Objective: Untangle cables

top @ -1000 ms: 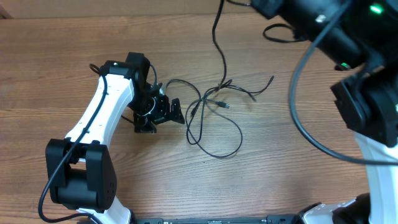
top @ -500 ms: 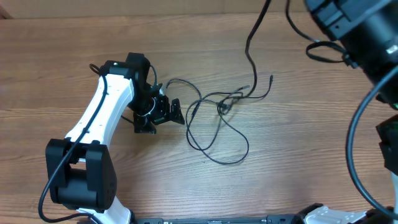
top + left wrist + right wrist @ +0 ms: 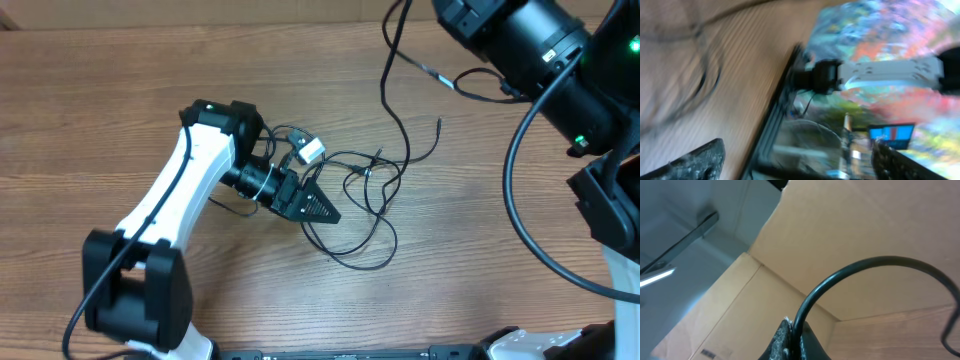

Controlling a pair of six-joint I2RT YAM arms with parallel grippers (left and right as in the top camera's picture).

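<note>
1. Wood-grain table fills the overhead view. The cables lie on it as a loose knot of loops near the middle, just to the right of the left arm.
2. One strand, the raised cable, climbs out of the knot toward the top edge, where the right arm reaches out of frame. It looks held up so that its length can draw clear of the loops while the other strands lie on the wood.
3. The right gripper is clenched hard on the raised cable. In its wrist view the strand is pinched between the fingertips and arcs away to the right, against brown panels rather than the table.
4. The left gripper has its jaws spread wide and grips nothing. It is raised well above the left edge of the knot with its nose toward the loops; it does not touch the nearest loop.
5. The left wrist view is smeared with blur. A finger in each bottom corner and faint loops on the wood can be made out.
6. That open stance suits pinning or catching a loop, to give the right gripper's pull something to work against.
</note>
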